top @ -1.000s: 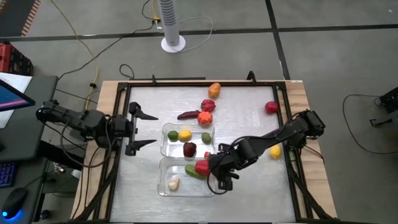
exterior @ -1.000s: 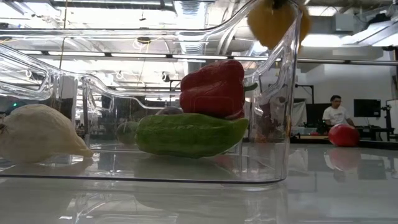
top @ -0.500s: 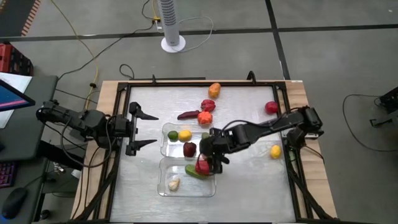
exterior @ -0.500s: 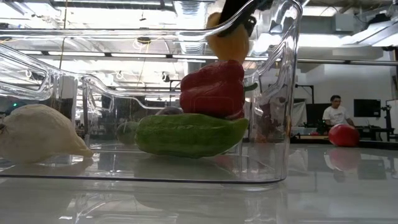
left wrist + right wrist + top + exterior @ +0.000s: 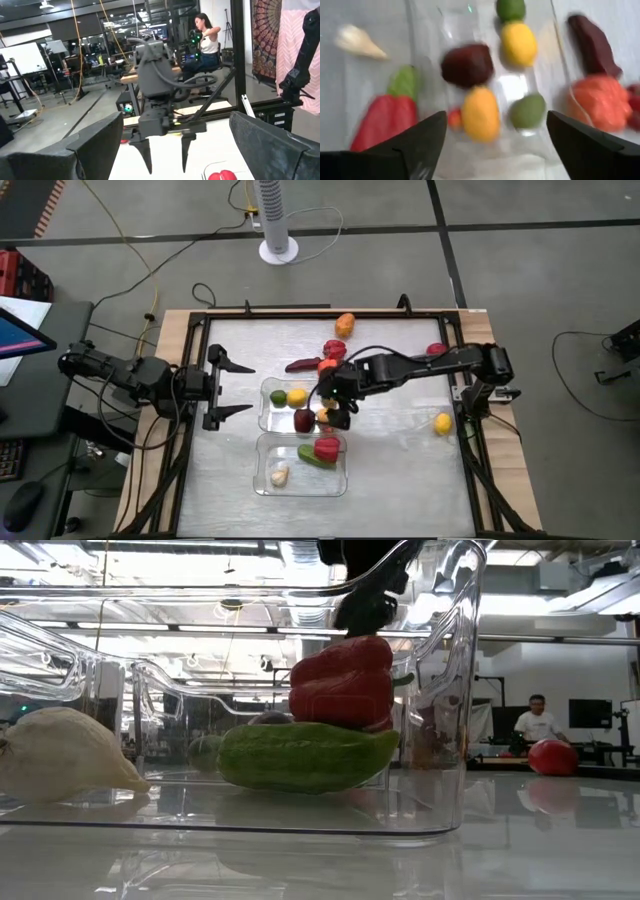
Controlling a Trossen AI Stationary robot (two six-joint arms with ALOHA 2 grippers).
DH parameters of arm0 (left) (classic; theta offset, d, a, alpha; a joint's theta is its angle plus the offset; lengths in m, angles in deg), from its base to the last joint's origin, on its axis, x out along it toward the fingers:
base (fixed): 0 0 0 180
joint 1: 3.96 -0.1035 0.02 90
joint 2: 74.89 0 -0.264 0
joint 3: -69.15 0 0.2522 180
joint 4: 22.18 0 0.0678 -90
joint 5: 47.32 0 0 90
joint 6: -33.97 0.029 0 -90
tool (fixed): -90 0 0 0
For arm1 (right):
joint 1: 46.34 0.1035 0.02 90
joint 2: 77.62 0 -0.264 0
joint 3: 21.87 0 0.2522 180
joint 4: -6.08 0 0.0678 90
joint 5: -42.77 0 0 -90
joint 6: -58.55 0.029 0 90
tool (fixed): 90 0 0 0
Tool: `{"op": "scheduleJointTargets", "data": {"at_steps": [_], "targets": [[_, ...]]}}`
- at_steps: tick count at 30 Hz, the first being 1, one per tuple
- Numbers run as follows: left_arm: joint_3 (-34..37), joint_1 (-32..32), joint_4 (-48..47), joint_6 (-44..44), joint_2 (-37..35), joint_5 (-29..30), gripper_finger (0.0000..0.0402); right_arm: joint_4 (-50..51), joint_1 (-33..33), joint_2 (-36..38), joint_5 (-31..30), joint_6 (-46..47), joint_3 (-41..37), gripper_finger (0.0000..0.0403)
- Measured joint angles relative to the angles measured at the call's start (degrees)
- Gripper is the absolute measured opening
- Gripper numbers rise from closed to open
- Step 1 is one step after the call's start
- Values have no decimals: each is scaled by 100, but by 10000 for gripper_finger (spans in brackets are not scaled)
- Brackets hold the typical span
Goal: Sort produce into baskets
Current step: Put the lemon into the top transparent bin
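Orange fruit (image 5: 480,113) lying in basket (image 5: 470,160), right hand (image 5: 335,402) spread, apparently empty above

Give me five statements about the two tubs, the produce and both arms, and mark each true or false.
1. The red pepper lies on the green cucumber in the nearer tub. True.
2. The garlic bulb lies loose on the table. False: it is in the nearer tub.
3. The right gripper is above the farther tub. True.
4. The left gripper has its fingers shut. False: they are spread open, beside the tubs.
5. The farther tub is empty. False: it holds a lime, a lemon and more.
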Motion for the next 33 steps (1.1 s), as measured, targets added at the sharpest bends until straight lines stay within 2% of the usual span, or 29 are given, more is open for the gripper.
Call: {"op": "scheduleJointTargets", "data": {"at_steps": [4,7,9,14,17,22,27,33], "targets": [[0,0,-10,-17,0,0,352,1205,-161,4,-28,283,177,392],[0,0,-107,-35,0,2,352,2179,-146,89,-361,605,65,391],[0,0,-204,-49,0,11,352,2583,-34,209,-517,827,-127,385],[2,0,-322,-188,0,303,352,3342,302,678,-454,1611,-1038,368],[2,-4,-315,-298,0,350,352,3560,414,942,-145,2179,-1803,362],[2,-4,-309,-472,0,350,352,3592,444,1330,763,3602,-2979,357],[2,-4,-309,-474,0,350,352,3768,720,1391,1204,3604,-3701,356],[2,-2,-306,-407,0,358,352,3917,1021,750,1209,2818,-3868,356]]}}
